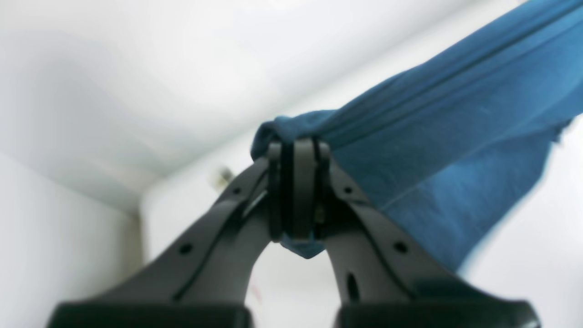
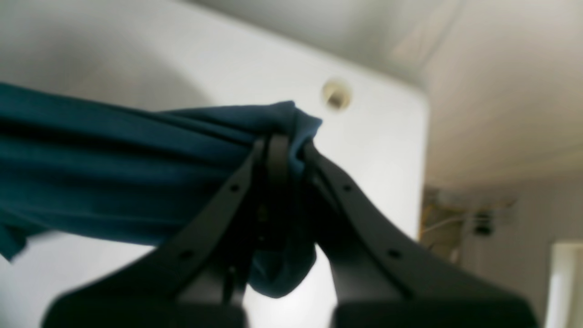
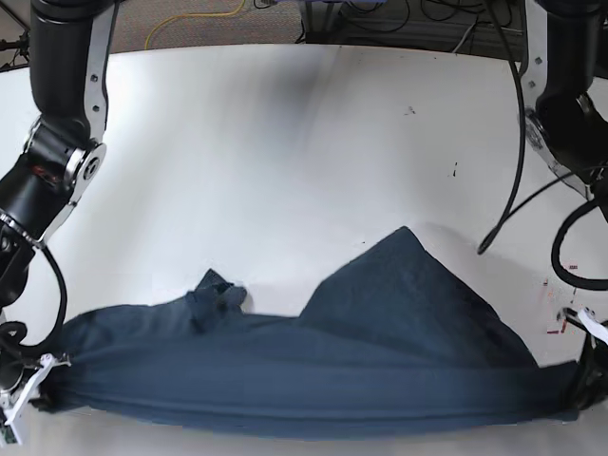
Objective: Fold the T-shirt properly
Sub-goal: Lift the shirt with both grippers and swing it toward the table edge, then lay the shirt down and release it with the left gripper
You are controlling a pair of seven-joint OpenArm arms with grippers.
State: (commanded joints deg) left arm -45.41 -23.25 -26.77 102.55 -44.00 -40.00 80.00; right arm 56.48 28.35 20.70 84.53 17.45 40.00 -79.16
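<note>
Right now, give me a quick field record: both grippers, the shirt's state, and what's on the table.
left gripper: shut on T-shirt, pinching a bunched corner
right gripper: shut on T-shirt, pinching a bunched corner
T-shirt: stretched taut between both grippers along the near edge; the far part lies on the table, peaked at right and crumpled at left
fold: not yet finished
table: white, a few small dark specks

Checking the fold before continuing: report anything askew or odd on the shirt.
The T-shirt is stretched between the right gripper and left gripper, but a crumpled bit sits bunched and one corner peaks unevenly.
</note>
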